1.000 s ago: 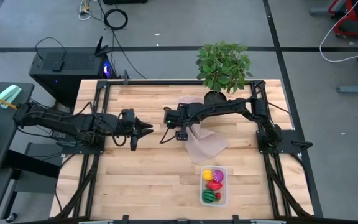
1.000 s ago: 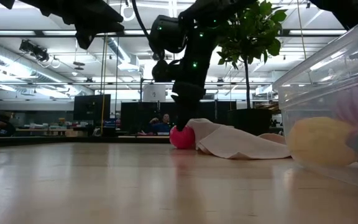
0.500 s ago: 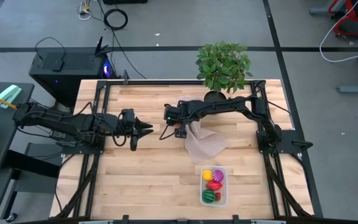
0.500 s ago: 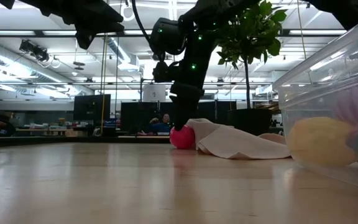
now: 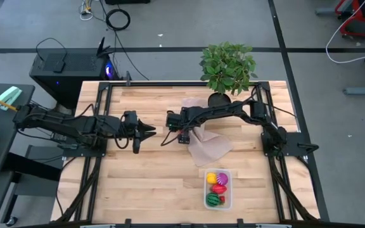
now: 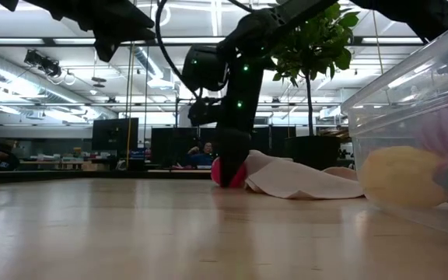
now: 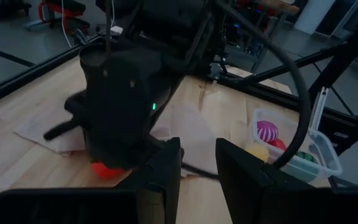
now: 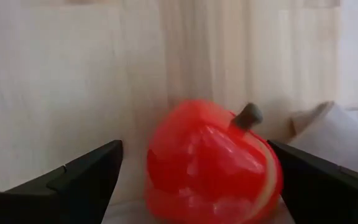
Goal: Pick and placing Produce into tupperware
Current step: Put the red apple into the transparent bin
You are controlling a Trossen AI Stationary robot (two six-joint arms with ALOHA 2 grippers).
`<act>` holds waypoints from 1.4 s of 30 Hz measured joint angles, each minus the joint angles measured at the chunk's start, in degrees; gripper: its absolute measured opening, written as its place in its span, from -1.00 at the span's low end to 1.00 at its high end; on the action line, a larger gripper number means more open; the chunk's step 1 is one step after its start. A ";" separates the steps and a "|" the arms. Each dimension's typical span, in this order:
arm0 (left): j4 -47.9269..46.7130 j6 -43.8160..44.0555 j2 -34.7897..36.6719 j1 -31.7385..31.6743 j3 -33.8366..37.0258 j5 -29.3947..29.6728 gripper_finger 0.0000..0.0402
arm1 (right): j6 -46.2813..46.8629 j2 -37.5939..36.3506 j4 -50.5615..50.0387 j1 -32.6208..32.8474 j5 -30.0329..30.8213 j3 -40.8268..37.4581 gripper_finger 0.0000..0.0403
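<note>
Task nearly complete, one piece judged outstanding. The tupperware (image 5: 218, 189) stands close to the table's (image 5: 138, 171) near edge, right of centre; it already holds a yellow piece (image 5: 211, 178), a magenta piece (image 5: 222, 178), a red piece (image 5: 218, 188) and a striped green piece (image 5: 214, 199). The last item, a red toy pepper (image 8: 213, 163), lies on the bare wood toward the far edge at mid-width, just beside the left border of the beige cloth (image 5: 206, 144); in the low view it shows as a red ball (image 6: 228, 172) under the arm. The right gripper (image 8: 197, 180) is lowered over the pepper, fingers spread wide on either side of it and apparently not pressing on it; no grasp is made yet. The left gripper (image 5: 146, 131) waits above the left half of the table, fingers parted and holding nothing. Remaining, by judgement: closing on the pepper, carrying it toward the near edge, and releasing it into the container. A potted plant (image 5: 228, 66) stands at the far edge.
</note>
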State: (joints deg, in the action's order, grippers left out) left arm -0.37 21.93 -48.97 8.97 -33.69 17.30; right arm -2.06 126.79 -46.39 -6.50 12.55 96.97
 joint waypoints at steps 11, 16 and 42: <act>-0.28 -0.08 0.00 0.00 0.00 0.00 -0.46 | 0.70 -0.20 0.71 0.02 -0.43 0.02 0.92; -0.32 -0.10 0.00 0.00 0.00 0.00 -0.46 | 0.89 -0.20 0.71 0.54 -0.41 0.02 0.80; -0.32 -0.24 0.00 0.00 0.00 0.63 -0.46 | 3.53 -0.57 -14.85 4.53 2.92 14.45 0.43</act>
State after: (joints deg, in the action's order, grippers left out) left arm -0.69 21.69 -48.97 8.97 -33.69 17.93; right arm 1.48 126.21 -61.23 -1.97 15.46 111.42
